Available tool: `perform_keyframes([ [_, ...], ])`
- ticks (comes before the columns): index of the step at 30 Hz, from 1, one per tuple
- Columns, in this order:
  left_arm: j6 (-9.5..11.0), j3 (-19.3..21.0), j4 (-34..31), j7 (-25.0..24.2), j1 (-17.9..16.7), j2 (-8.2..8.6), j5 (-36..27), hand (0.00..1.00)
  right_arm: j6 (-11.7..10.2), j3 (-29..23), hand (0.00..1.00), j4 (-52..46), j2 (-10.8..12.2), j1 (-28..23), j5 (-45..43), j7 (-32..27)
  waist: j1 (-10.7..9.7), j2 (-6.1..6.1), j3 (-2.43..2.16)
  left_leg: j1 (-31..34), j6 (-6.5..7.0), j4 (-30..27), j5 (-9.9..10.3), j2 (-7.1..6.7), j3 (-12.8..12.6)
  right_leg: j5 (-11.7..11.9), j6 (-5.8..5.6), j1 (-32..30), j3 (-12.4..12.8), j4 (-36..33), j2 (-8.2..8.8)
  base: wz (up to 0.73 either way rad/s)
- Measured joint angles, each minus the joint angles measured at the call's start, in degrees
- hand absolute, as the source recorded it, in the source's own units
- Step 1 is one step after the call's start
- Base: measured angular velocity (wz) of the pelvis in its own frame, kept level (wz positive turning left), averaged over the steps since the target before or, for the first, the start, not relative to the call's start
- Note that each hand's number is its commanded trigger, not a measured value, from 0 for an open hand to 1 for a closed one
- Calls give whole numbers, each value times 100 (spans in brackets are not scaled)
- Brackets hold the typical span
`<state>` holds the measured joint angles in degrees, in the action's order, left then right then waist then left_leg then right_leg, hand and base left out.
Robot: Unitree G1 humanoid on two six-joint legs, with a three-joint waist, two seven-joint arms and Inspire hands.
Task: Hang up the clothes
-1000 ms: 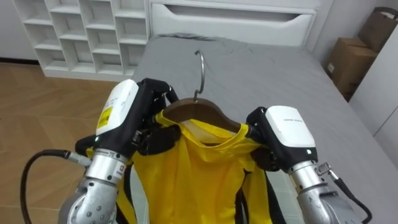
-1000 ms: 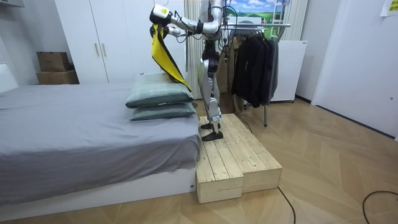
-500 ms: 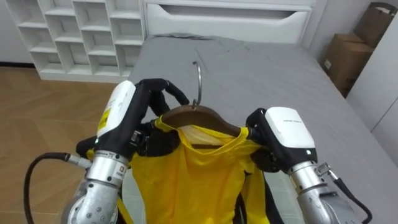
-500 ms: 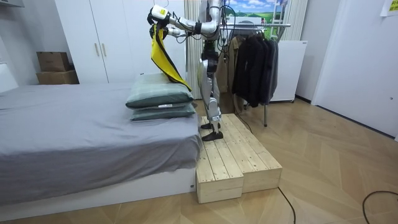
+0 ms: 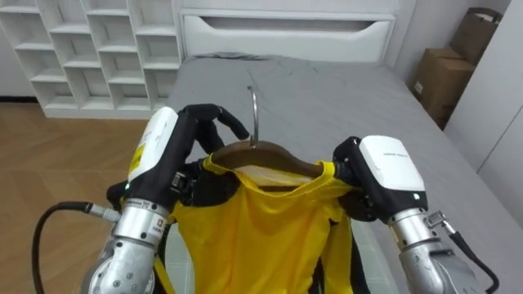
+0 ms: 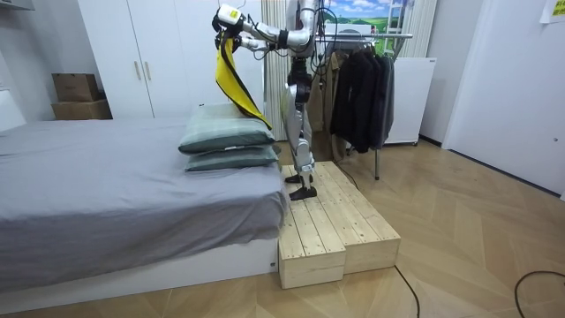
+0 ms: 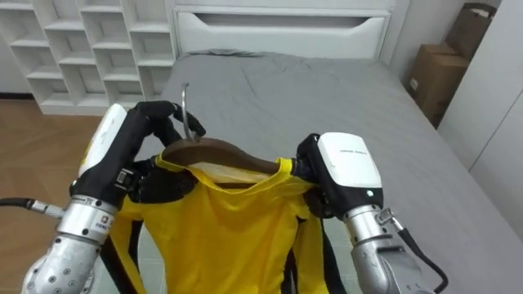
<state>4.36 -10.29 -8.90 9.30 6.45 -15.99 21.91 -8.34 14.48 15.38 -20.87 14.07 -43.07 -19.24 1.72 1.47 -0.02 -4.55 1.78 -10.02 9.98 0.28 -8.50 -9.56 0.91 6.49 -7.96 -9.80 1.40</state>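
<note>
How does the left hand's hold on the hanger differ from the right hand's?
The left hand sits close to the hook, its fingers arched over the wooden hanger's bare top. The right hand clamps the far shoulder end, where the yellow shirt covers the wood. The left hand's back carries a yellow label; the right hand's is white without one. Both are closed on the hanger, holding it over the bed.

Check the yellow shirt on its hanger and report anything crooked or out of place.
One thing stands out. The yellow shirt sits with its neckline off-centre on the wooden hanger, shifted toward the right hand, the hook stands upright, and the hanger is close to level between the left hand and the right hand.
</note>
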Motion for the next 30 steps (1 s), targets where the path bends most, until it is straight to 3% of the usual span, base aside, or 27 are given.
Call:
perform_keyframes([
  [6, 24, 0, 64, -166, -85, 10, 7, 0, -176, -414, 100, 2, -154, -229, -40, 4, -72, -10, -15, -99, 1, -19, -1, -6, 48, 1, -1, 114, 2, 12, 4, 4],
  [10, 115, 8, 116, -232, -102, 19, 0, 0, -385, -679, 100, 57, -156, -268, -16, 7, -225, 112, 25, -104, 0, -16, -1, 0, 35, 0, -1, 122, -4, 31, 8, 0],
  [12, 119, 7, 115, -240, -102, 52, 11, 0, -483, -826, 100, 186, -156, -266, 49, 4, -294, 190, 13, -75, 0, -17, -1, -3, 43, 0, -1, 81, -6, 36, 14, 0],
  [17, 120, 9, 113, -274, -104, 79, 11, 0, -467, -1268, 100, 604, -157, -267, 207, -3, -353, 279, -13, 5, 1, -60, -1, -8, 9, 0, -3, 20, 0, 2, 15, -3],
  [21, 118, 10, 113, -330, -113, 78, 3, 0, -409, -1504, 100, 726, -159, -272, 293, -4, -350, 283, -15, -6, 0, -61, -1, 3, 8, 0, -3, 28, 0, 1, 16, 0],
  [30, 118, 9, 115, -361, -113, 85, -18, 0, -409, -1523, 100, 839, -158, -273, 414, -4, -488, 295, -9, -15, 0, -66, -1, 17, -40, 0, -2, 32, 5, 2, 40, 0],
])
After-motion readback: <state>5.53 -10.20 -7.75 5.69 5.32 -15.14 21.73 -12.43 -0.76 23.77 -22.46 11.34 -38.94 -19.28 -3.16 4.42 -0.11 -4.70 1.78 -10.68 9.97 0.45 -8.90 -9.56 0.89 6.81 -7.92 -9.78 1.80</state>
